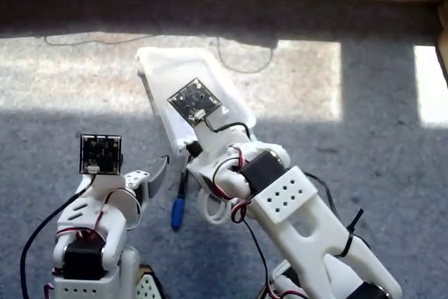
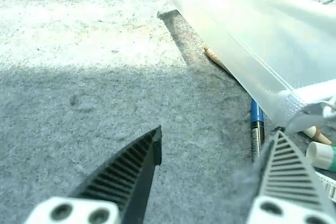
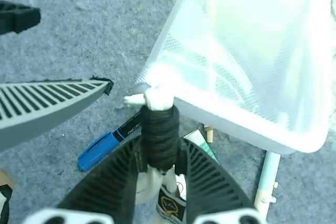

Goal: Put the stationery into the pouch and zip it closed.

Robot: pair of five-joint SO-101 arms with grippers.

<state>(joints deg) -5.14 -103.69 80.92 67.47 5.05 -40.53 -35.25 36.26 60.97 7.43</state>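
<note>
The blue pen (image 2: 256, 127) lies just beside the wide-open left gripper (image 2: 215, 140), pointing under the pouch (image 2: 262, 35) that the right gripper (image 3: 159, 148) pinches.

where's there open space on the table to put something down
Bare carpet left of the pouch, beyond the left arm, and right of the pouch, beyond the right arm. Crowded at the pouch's near corner: the open left claw, the right claw shut on the black-wrapped pull, and the blue pen.
</note>
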